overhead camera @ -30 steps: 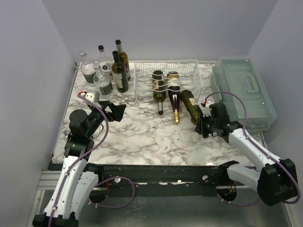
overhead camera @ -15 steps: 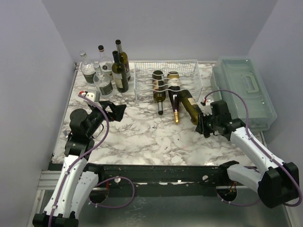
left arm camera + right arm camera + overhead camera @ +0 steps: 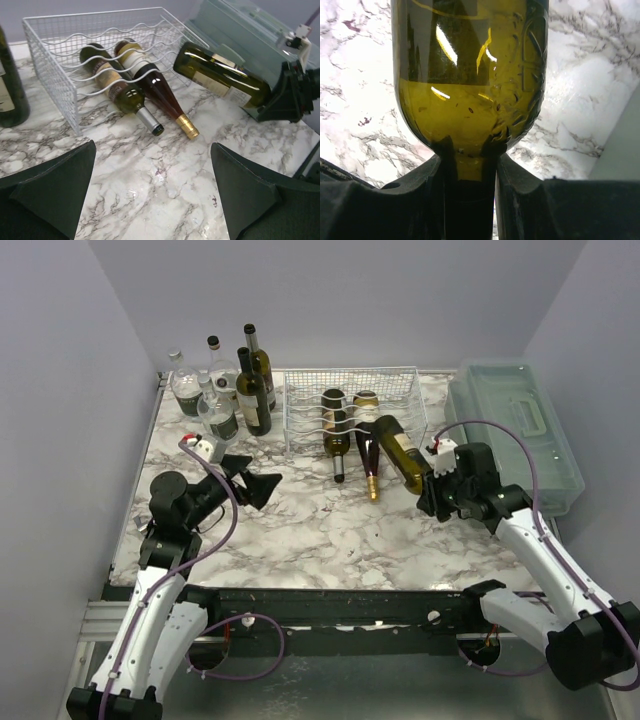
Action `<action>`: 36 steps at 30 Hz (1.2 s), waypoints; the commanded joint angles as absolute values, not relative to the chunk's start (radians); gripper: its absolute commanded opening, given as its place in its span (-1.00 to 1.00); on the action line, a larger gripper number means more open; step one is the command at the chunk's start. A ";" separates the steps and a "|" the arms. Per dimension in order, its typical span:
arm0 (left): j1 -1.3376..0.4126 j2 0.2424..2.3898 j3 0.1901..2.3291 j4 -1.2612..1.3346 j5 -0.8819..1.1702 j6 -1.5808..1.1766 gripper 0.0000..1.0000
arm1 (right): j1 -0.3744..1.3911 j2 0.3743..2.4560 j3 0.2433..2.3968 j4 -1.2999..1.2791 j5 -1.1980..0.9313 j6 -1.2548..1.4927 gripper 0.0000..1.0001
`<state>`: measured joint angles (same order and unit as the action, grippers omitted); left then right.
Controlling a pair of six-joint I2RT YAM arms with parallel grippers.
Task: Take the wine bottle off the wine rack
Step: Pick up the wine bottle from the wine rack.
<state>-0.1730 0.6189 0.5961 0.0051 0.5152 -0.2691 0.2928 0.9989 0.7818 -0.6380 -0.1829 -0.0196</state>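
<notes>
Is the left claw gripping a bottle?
No: the left claw is wide open above the table, with nothing in it.

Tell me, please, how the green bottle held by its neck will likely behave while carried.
Probably heavy: the bottle seems to hold liquid and juts out from the right gripper, so it may droop. Its glossy glass could slip. Laid down, it would likely roll.
</notes>
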 commanded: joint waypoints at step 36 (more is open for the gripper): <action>-0.474 0.672 0.627 0.094 0.835 -0.361 0.97 | 0.302 1.132 1.164 -1.148 -0.523 -1.194 -1.00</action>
<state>-0.4683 0.6395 0.5850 0.0765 0.7559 -0.2062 0.2935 1.1408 1.0954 -1.1294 -0.4534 -0.9848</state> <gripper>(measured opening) 0.987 0.359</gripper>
